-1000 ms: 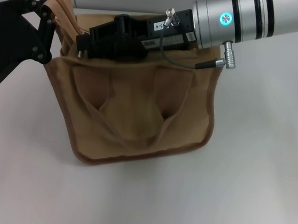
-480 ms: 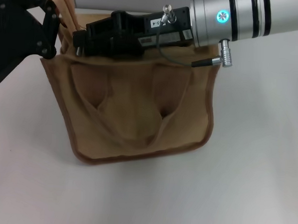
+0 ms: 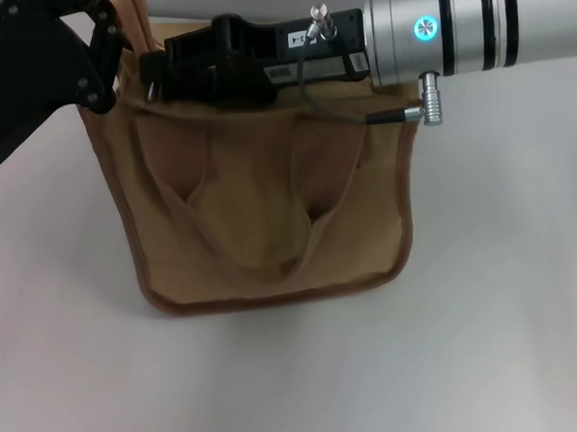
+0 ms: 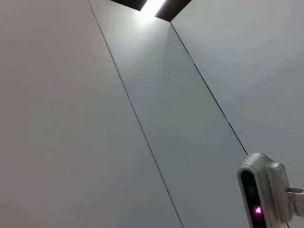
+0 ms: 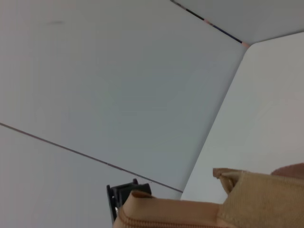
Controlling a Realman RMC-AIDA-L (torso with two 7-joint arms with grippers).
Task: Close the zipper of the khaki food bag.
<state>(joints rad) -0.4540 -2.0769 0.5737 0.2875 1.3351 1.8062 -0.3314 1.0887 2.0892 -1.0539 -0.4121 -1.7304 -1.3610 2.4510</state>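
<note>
The khaki food bag (image 3: 269,215) stands on the white table, its front pocket and folded handles facing me. My right gripper (image 3: 153,71) lies along the bag's top panel, its tip near the bag's far-left corner, still partly open at the zipper's pull, which its black body hides. My left gripper (image 3: 103,18) is shut on the bag's upper left corner fabric and holds it up. In the right wrist view the bag's top edge (image 5: 256,199) fills the lower part, and a short stretch of the zipper (image 5: 156,222) teeth shows. The slider is hidden.
White table (image 3: 474,361) surrounds the bag on the near side and to the right. The left wrist view shows only pale wall panels and a white camera unit (image 4: 266,194). A black part (image 5: 121,197) pokes out beyond the bag's edge.
My right gripper has slid left along the bag's top toward the left corner. The bag's top edge and my left gripper have shifted slightly up and back.
</note>
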